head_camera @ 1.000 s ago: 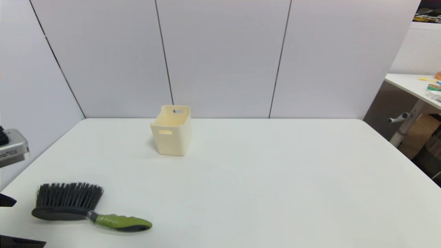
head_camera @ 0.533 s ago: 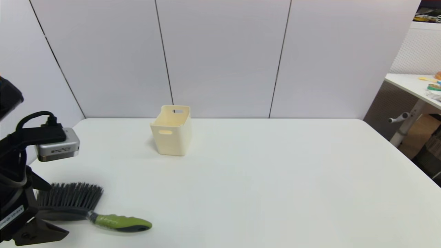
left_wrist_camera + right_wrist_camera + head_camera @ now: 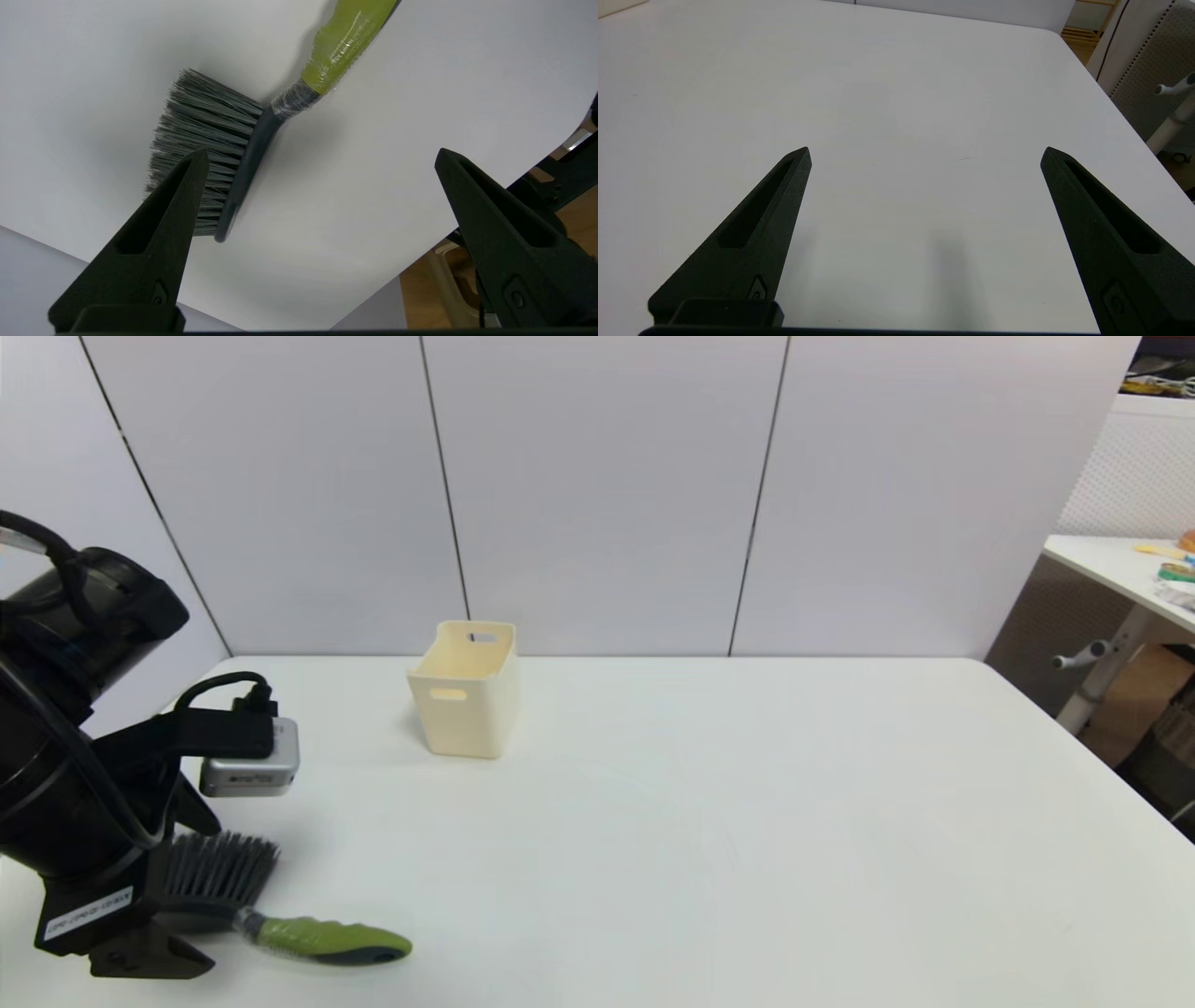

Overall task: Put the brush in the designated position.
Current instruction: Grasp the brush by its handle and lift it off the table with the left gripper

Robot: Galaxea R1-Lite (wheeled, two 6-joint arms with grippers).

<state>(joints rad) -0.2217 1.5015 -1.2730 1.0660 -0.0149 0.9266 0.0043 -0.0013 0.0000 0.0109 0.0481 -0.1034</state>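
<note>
The brush (image 3: 308,936) lies flat at the table's near left, black bristles pointing away from me and lime-green handle pointing right. My left arm (image 3: 84,784) hangs over its dark head and hides the left part of it. In the left wrist view the left gripper (image 3: 322,154) is open above the table. One finger (image 3: 159,224) overlaps the bristles (image 3: 205,135), and the green handle (image 3: 345,42) runs off beyond the fingertips. The right gripper (image 3: 924,149) stands open over bare table, holding nothing, and is out of the head view.
A cream bin (image 3: 464,691) with handle slots stands at the back of the table, left of centre, near the grey wall panels. The table's left edge runs close by the brush head (image 3: 247,163). Another table (image 3: 1120,569) with small items stands at the far right.
My left arm has come in from the left and now hangs over the brush head, covering part of it. Brush and bin have not moved.
</note>
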